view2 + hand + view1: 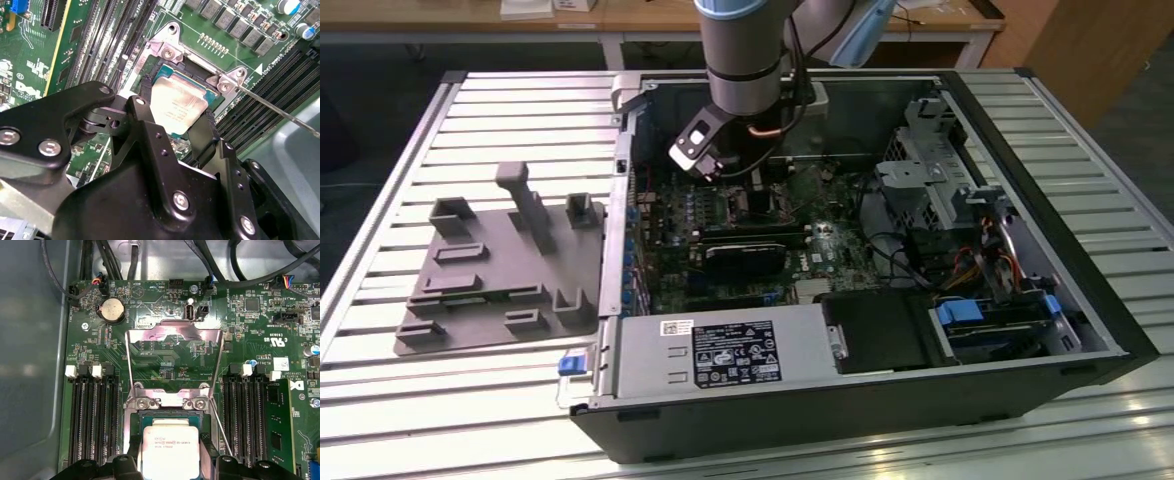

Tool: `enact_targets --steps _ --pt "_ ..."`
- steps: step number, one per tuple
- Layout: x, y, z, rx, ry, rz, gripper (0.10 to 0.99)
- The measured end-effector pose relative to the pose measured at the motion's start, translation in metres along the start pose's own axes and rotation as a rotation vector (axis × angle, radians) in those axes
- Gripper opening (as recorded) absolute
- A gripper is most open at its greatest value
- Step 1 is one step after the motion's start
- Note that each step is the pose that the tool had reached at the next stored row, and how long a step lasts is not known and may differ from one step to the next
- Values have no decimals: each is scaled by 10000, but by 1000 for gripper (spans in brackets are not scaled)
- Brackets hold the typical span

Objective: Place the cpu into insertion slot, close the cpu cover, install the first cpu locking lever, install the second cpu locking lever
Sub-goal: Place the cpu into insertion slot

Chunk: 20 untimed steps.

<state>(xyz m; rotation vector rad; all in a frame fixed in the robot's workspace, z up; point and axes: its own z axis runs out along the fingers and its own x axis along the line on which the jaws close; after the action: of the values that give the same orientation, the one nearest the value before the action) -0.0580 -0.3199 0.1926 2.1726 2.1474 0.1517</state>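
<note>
while the chip sits in the jaws over its socket

as the jaws stand in both wrist views, they are clamped on the chip (pixel 177 105), with the gripper (pixel 172 112) pressing on two opposite edges. the chip lies over the socket (pixel 170 416), whose dark rim shows just past one edge; whether it is fully seated cannot be told. beyond that the cover (pixel 175 330) stands swung open on its hinge, and a thin lever (pixel 270 107) juts out close beside one finger (pixel 204 142). memory slots (pixel 92 420) flank the socket on both sides. in the exterior view the arm (pixel 744 70) reaches down into the open computer case (pixel 854 415). the likely trouble: a chip let go slightly tilted or off-square could bend the socket's pins, and the finger could snag the lever.
</note>
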Motion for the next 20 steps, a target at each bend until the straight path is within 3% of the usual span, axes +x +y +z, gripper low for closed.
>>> enact_targets --steps 14,16,17,20 --pt "0 -2 22 0 1 -1 541" --pt "2 -1 26 -7 11 0 553" --pt "2 -1 26 -5 8 -1 616" --pt "0 -2 23 0 1 -1 616"
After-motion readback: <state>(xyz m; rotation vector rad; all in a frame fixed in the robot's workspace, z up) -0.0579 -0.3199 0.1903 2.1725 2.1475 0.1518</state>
